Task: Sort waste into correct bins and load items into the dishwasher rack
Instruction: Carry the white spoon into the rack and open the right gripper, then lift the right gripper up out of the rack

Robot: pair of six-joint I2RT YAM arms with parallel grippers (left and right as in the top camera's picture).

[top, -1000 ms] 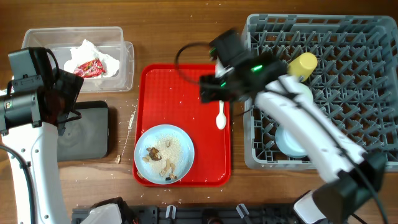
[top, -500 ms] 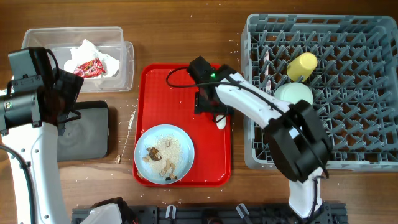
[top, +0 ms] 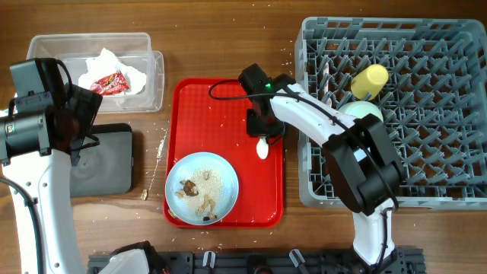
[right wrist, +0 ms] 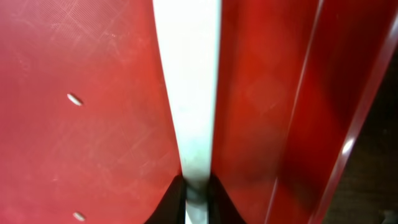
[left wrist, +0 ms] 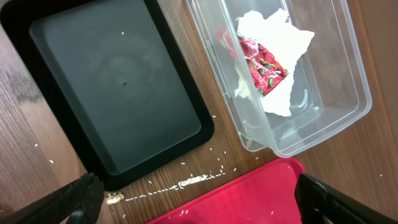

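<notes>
A white spoon (top: 262, 149) lies on the red tray (top: 205, 114) near its right edge. My right gripper (top: 261, 126) is down on it. In the right wrist view the spoon handle (right wrist: 186, 93) runs up over the red tray (right wrist: 93, 93), and my right gripper (right wrist: 196, 198) is shut on its near end. The light blue plate (top: 221, 179) holds brown-and-white food scraps (top: 192, 192). The clear tub (top: 154, 76) holds the napkin (top: 114, 62) and the red wrapper (top: 112, 82). My left gripper (left wrist: 199, 205) hangs open above the black tray (left wrist: 118, 93) and the clear tub (left wrist: 348, 81).
The grey dishwasher rack (top: 426, 114) at the right holds a yellow cup (top: 370, 80) and a pale green bowl (top: 361, 113). The black tray (top: 106, 164) lies left of the red tray. Rice grains and a crumb (left wrist: 112, 199) litter the wood between them.
My right arm came down from the rack side onto the spoon and its jaws closed on the handle. The spoon shifted slightly down and left. The left arm has not moved.
</notes>
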